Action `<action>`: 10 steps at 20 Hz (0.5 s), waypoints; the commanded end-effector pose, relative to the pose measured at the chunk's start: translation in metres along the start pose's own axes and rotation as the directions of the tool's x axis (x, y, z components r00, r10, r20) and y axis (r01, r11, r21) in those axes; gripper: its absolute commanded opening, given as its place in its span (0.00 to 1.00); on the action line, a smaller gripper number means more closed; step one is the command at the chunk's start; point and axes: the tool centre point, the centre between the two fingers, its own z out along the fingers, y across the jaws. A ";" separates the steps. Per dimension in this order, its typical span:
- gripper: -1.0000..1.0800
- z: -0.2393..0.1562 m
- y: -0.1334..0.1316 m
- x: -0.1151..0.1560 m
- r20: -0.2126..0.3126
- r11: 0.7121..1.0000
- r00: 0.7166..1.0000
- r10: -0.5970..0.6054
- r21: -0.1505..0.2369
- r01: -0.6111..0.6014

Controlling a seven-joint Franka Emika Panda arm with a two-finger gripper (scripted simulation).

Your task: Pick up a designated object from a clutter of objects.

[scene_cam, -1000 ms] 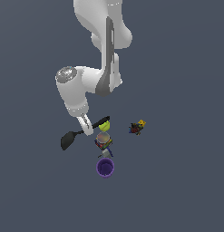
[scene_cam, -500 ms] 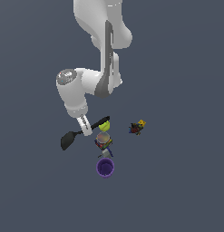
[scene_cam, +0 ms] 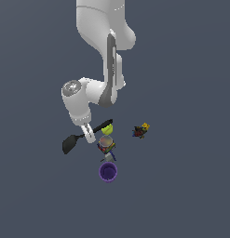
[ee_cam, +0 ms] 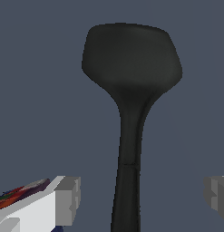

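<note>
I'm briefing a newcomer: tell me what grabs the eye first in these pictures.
The big white arm reaching down, its gripper over the handle of the black spatula, whose broad head points to the exterior view's left. The wrist view shows the open fingers either side of that handle. Nearby stand a purple cup and a yellow-green ball.

The white arm reached down from twelve o'clock, its wrist bent toward seven o'clock, and the claw hung low with its fingers spread wide apart.
</note>
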 end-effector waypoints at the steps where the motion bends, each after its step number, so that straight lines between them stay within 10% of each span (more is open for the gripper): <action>1: 0.96 0.007 0.000 0.000 -0.001 1.000 1.000 0.001 0.001 -0.001; 4: 0.96 0.009 0.000 0.000 -0.001 1.000 1.000 0.001 0.001 -0.001; 5: 0.00 0.009 0.000 0.000 -0.001 1.000 1.000 0.001 0.001 -0.001; 10: 0.00 0.009 0.000 0.000 -0.001 1.000 1.000 0.001 0.001 -0.001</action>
